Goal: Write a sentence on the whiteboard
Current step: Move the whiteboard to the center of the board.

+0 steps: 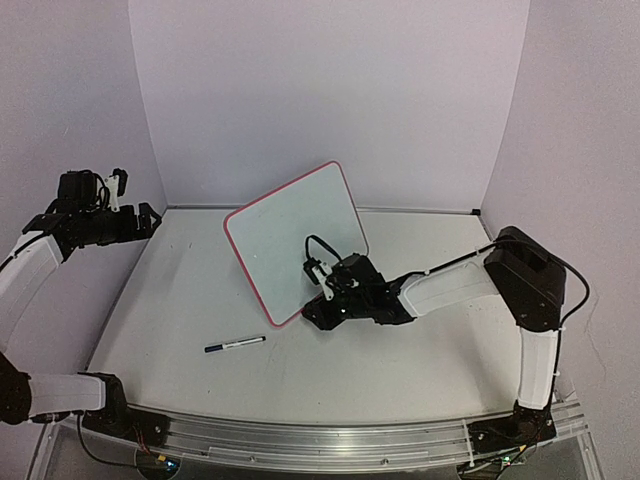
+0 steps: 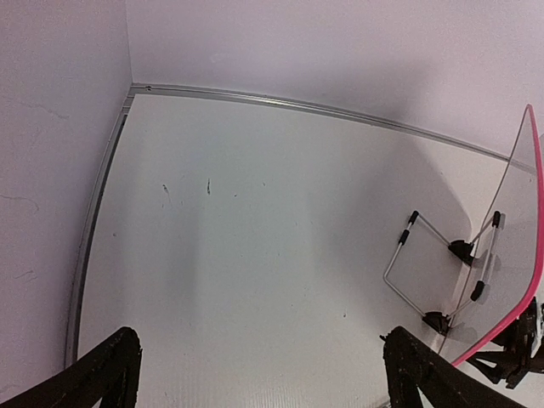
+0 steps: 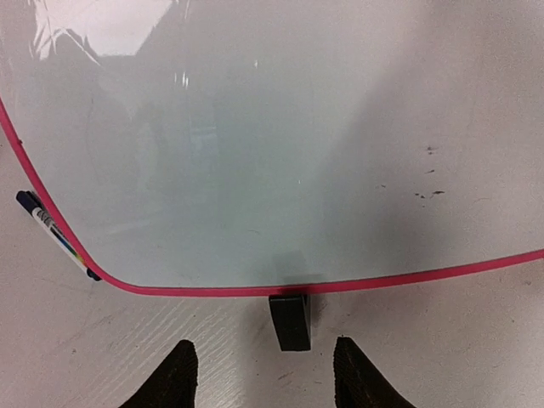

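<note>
Bolted at the near edge of the tabletop [image 1: 190, 290] are the left arm [image 1: 30, 272] and right arm [image 1: 450, 287]. The whiteboard [image 1: 295, 240] stands tilted in the middle, with the right jaws spread beside its black foot [image 3: 290, 321]. The left jaws are spread wide near the left wall, and a pen [image 1: 235, 344] lies before the board.

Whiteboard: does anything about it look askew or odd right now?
Yes. The whiteboard stands skewed, turned at an angle to the table edges, and bears no writing. The marker lies loose on the table in front of it, unheld.
</note>
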### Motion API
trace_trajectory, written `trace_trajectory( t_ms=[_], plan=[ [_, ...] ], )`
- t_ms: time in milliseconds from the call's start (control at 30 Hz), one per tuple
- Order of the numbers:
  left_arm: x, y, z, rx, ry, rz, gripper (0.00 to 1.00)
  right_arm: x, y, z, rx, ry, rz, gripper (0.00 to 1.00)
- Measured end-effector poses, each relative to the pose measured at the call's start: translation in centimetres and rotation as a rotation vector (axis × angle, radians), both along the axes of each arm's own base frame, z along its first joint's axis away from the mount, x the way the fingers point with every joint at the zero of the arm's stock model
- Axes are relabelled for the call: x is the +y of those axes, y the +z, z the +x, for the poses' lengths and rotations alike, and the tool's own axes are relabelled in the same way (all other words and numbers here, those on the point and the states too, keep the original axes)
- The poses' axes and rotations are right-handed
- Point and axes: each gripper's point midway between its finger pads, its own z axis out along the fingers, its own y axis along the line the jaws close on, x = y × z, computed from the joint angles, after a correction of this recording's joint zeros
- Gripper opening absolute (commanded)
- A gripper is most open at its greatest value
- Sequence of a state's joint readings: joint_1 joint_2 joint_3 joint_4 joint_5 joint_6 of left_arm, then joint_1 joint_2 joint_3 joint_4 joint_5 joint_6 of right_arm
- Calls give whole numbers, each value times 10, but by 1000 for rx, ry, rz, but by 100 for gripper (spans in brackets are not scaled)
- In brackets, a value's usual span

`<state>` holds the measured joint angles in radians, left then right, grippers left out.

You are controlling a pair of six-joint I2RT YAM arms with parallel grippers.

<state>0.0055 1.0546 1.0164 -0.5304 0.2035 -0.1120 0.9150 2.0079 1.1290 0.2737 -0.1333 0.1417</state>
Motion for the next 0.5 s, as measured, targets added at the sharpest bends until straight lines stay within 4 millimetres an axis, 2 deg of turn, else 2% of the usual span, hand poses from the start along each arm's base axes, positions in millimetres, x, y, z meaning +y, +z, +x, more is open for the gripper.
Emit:
trace_trajectory(
  t_ms=[233,500],
  plan=[
    [0,0,0,0,0,0,99,5,-21,9,-2,14,-79,41],
    [0,0,0,0,0,0,99,10,-26,13,-15,16,-106,29]
  ],
)
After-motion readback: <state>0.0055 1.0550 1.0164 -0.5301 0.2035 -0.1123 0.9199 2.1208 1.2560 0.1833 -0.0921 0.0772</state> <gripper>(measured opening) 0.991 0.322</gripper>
